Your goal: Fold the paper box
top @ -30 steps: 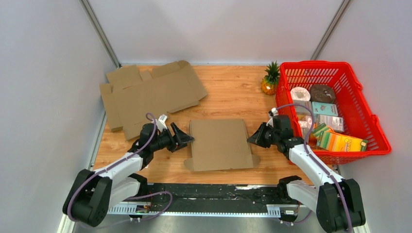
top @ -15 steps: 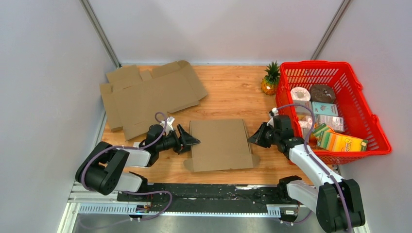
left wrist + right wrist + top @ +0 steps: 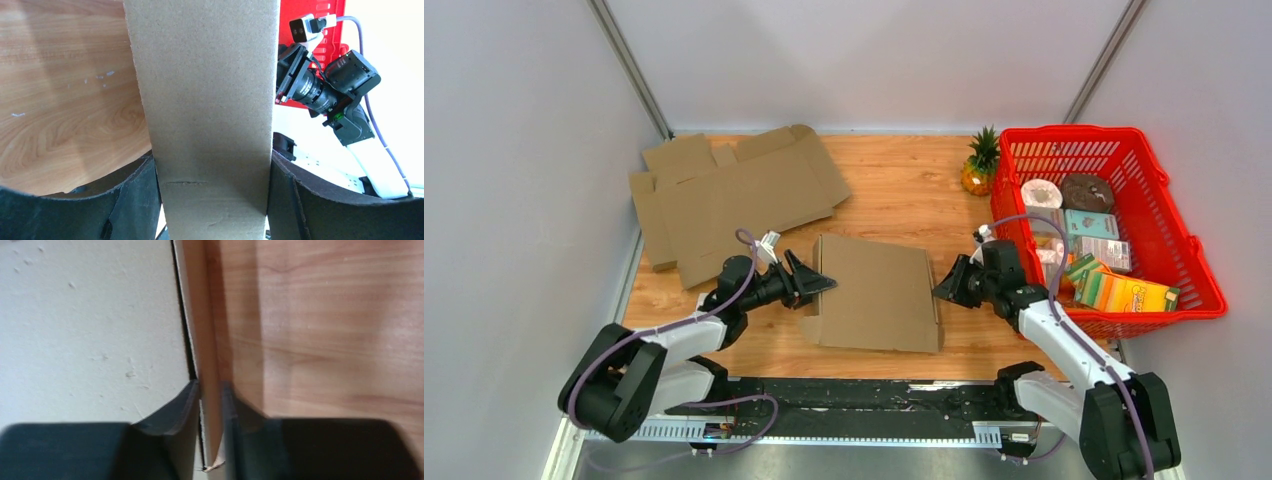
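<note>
The paper box (image 3: 876,292) is a brown cardboard box with standing side walls in the middle of the table, its left edge raised off the wood. My left gripper (image 3: 817,283) has that left edge between its wide-set jaws. In the left wrist view a cardboard panel (image 3: 205,100) fills the whole gap of the gripper (image 3: 212,172) and touches both fingers. My right gripper (image 3: 944,289) is at the box's right edge. In the right wrist view a thin cardboard edge (image 3: 207,340) runs between the narrowly spaced jaws of the gripper (image 3: 210,390).
A large flat cardboard sheet (image 3: 724,195) lies at the back left. A small pineapple (image 3: 980,165) stands next to a red basket (image 3: 1074,131) of packaged goods on the right. Bare wood shows behind the box.
My left gripper advanced onto the box's left edge and closed a little on it; that edge rose and the box skewed. The right jaws eased apart slightly on the right edge.
</note>
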You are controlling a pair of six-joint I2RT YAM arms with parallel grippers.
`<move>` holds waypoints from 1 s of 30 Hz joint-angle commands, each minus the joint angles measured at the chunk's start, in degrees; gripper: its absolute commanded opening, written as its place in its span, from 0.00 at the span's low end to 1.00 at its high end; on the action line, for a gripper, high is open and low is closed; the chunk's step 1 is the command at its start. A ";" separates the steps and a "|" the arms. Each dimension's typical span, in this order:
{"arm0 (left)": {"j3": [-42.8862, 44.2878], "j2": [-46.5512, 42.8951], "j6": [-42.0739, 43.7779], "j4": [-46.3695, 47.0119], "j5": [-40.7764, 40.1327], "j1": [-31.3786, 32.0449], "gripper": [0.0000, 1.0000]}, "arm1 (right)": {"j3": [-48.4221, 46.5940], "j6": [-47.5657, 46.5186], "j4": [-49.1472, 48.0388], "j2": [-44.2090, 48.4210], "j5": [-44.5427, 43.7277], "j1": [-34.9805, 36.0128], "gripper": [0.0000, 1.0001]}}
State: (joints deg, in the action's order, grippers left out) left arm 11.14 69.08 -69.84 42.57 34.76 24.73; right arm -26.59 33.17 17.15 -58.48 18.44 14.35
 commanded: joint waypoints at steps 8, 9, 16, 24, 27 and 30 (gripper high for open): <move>10.30 -16.69 13.15 -37.53 -3.13 -1.70 0.51 | -12.25 -1.08 16.87 15.76 -10.77 17.34 0.96; 10.74 -16.70 13.15 -38.69 -2.60 -2.40 0.50 | -13.39 -2.48 16.43 15.42 -15.75 25.56 0.99; 15.32 -16.08 12.72 -49.31 1.89 -3.29 0.38 | -23.50 -13.65 18.44 4.54 -52.52 60.87 1.00; 20.33 -20.30 7.89 -69.36 1.97 -5.13 0.25 | -30.17 -29.11 8.79 -8.92 -62.10 81.16 1.00; 18.75 -21.09 2.80 -73.50 4.25 -6.53 0.22 | -32.47 -31.94 6.76 -15.14 -62.82 84.08 1.00; 16.11 -22.40 -1.51 -73.41 6.19 -7.33 0.19 | -34.93 -32.90 5.27 -21.47 -66.22 86.01 1.00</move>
State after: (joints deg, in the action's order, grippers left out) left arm 29.39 48.18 -64.05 -23.64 37.39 18.46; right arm -57.25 4.93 28.12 -74.15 -39.94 98.28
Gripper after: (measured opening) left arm 0.708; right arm 0.998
